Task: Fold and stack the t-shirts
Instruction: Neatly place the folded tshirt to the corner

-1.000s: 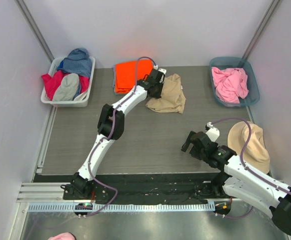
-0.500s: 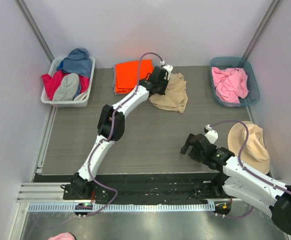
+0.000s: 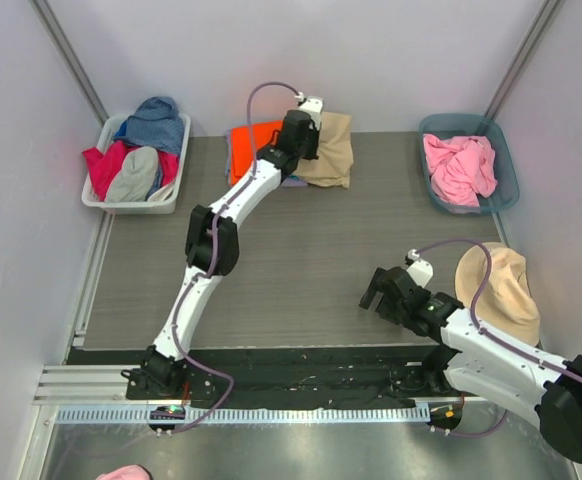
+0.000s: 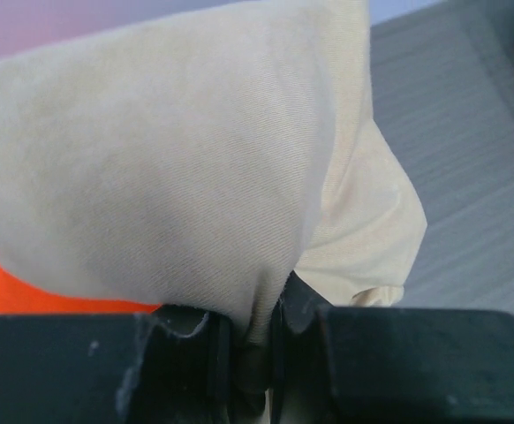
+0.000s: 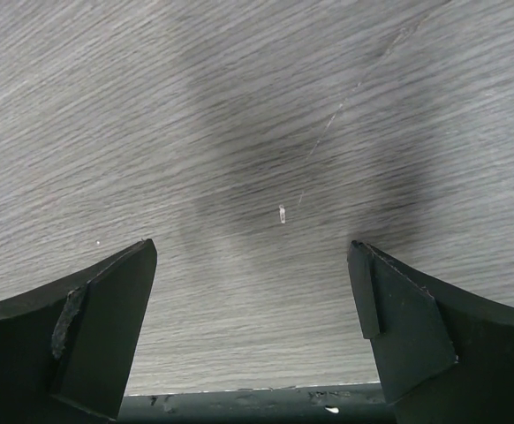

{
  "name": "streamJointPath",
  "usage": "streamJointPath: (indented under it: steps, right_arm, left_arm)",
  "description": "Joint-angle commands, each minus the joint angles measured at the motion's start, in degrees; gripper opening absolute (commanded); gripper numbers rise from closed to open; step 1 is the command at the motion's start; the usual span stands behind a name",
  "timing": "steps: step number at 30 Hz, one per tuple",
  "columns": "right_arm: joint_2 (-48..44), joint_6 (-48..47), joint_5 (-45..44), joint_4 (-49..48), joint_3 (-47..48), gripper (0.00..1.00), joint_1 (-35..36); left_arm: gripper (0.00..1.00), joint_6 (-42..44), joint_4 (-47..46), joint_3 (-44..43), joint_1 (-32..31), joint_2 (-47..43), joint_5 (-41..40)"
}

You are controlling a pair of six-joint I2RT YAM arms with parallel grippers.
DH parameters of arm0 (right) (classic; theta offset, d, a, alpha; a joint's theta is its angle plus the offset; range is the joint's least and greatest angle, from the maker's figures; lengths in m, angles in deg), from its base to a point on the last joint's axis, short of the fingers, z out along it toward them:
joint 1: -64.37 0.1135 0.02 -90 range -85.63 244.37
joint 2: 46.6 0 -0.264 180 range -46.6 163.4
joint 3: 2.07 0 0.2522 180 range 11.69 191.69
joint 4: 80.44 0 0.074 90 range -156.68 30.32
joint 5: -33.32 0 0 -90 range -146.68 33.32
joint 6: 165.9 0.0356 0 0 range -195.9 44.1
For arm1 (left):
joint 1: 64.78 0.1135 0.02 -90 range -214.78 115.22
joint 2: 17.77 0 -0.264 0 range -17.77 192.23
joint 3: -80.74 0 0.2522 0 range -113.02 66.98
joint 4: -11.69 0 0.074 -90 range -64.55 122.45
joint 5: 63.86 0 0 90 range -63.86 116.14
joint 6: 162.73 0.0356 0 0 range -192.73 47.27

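My left gripper (image 3: 304, 135) is stretched to the table's far edge and is shut on the folded tan t-shirt (image 3: 333, 148), holding it beside and partly over the folded bright orange t-shirt (image 3: 249, 148). In the left wrist view the tan cloth (image 4: 177, 168) is pinched between the jaws, with orange cloth (image 4: 27, 287) showing at the lower left. A thin lavender edge (image 3: 293, 183) peeks out under the stack. A crumpled pink shirt (image 3: 459, 165) lies in the blue bin. My right gripper (image 3: 374, 290) is open and empty over bare table at the near right (image 5: 253, 291).
A white bin (image 3: 176, 160) at the far left holds red, blue and grey clothes. A blue-grey bin (image 3: 509, 170) stands at the far right. A tan hat (image 3: 506, 290) lies at the right edge by my right arm. Walls enclose the table.
My left gripper has carried the tan t-shirt from the middle back of the table up to the far edge beside the orange shirt. The right arm has barely moved.
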State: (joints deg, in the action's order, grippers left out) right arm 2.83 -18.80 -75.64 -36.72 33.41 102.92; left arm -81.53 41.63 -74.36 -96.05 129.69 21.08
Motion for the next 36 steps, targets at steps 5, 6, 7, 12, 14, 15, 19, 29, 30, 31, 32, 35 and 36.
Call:
streamJointPath:
  steps: [5,6,7,12,14,15,19,29,30,31,32,35,36]
  right_arm:
    - [4.62,0.29,0.15,-5.25,-1.24,1.0,-0.05]
    - [5.32,0.47,0.24,-6.04,-1.32,1.0,0.04]
    - [6.46,0.55,0.41,-6.57,-1.32,1.0,0.04]
    - [9.45,0.82,2.08,-9.73,-1.59,1.0,0.04]
    - [10.33,0.91,2.35,-10.18,-1.5,1.0,0.04]
    - [10.6,0.91,2.44,-10.61,-1.5,1.0,-0.05]
    - [11.22,0.82,2.61,-11.23,-1.5,1.0,-0.05]
    - [10.95,0.99,3.23,-11.76,-1.67,1.0,-0.05]
    - [10.86,0.99,3.23,-11.76,-1.76,1.0,0.04]
    - [10.6,0.99,3.32,-11.76,-1.85,1.0,0.04]
    - [10.43,0.99,3.23,-11.76,-1.85,1.0,-0.05]
    - [10.34,0.91,3.32,-11.76,-1.85,1.0,-0.05]
    - [10.25,0.91,3.32,-11.76,-1.94,1.0,-0.05]
  left_arm:
    - [0.0,-4.73,-10.47,-4.3,7.78,-2.53,-1.1]
    - [0.0,-6.56,-10.56,-4.12,8.41,-2.61,-0.05]
    - [0.0,-7.45,-10.65,-4.12,9.2,-2.7,0.66]
    - [0.0,-9.57,-11.0,-0.54,12.19,-4.02,2.16]
    - [0.0,-9.83,-11.61,1.58,12.98,-5.33,2.6]
    - [0.0,-9.84,-11.7,3.77,13.25,-5.86,2.77]
    - [0.0,-10.36,-13.1,10.02,14.13,-8.59,4.09]
    - [0.0,-10.89,-14.96,21.54,16.32,-14.74,7.43]
    - [0.0,-10.8,-14.35,21.46,16.67,-14.92,8.22]
    - [0.0,-10.8,-13.9,21.19,17.02,-14.66,8.48]
    - [0.0,-10.72,-13.38,20.67,17.81,-14.48,8.84]
    - [0.0,-10.63,-12.67,19.44,19.48,-13.43,10.77]
    - [0.0,-10.45,-11.89,18.74,19.84,-12.9,11.56]
